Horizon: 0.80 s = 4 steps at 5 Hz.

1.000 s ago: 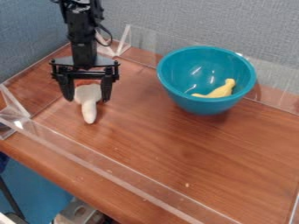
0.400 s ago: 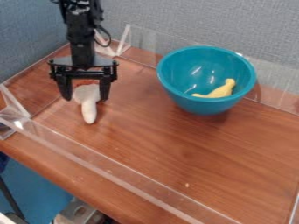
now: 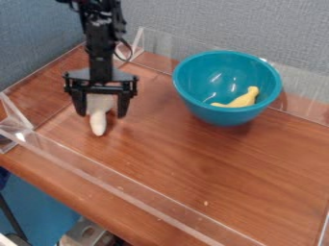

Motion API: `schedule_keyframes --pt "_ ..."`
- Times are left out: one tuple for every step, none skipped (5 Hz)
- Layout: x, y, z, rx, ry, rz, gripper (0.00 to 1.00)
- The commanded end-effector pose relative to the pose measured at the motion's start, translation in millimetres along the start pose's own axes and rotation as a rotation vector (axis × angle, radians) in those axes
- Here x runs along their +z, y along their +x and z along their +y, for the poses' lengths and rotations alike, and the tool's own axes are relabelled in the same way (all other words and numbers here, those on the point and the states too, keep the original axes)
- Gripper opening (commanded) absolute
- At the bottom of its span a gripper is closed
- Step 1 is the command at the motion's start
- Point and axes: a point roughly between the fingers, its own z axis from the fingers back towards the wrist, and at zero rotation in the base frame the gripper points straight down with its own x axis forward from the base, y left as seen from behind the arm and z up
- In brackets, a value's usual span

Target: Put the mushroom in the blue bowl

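Shifted a little to the right and somewhat lower since the earlier frame, with the black arm (image 3: 100, 43) and its fingers (image 3: 125, 103). Still in the same place, as far as can be seen, with the mushroom (image 3: 99, 125) and the blue bowl (image 3: 195, 88).

Starting from the left: can see a grey textured wall (image 3: 29, 53) behind, and lower down, near the edge of the desk (image 3: 167, 163), a clear plastic piece (image 3: 13, 125). Below it, in the lower left corner, can see a blue surface (image 3: 35, 199), and to the right of this, at the bottom, a greyish metal part (image 3: 88, 233).

Next, going right, can find the black arm, reaching down from above to the left part of the desk. Beside it, at its upper right, can notice a thin dark cable (image 3: 127, 46), curved. Standing wide apart, with the fingers pointing down around the upper part of the mushroom. Cannot tell any touching there. Lying on the brown wooden desk, with the mushroom's pale stem turned toward the camera. Cannot see the cap well, being partly hidden by the arm.

Well apart to the right, can see the blue bowl, round, glossy and upright on the desk. Inside it, in the right part, can see a yellow curved piece (image 3: 238, 100), thicker at its upper right end.
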Motion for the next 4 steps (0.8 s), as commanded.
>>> schedule_keyframes --pt "3.5 3.0 -4.4 0.002 0.009 -0.029 0.0" --pt "0.9 3.0 -6.7 0.004 0.013 -0.027 0.0" --pt "-0.5 1.3 -10.9 0.001 0.017 -0.022 0.0" --pt "-2.0 -0.4 -14.0 0.001 0.021 -0.012 0.0"
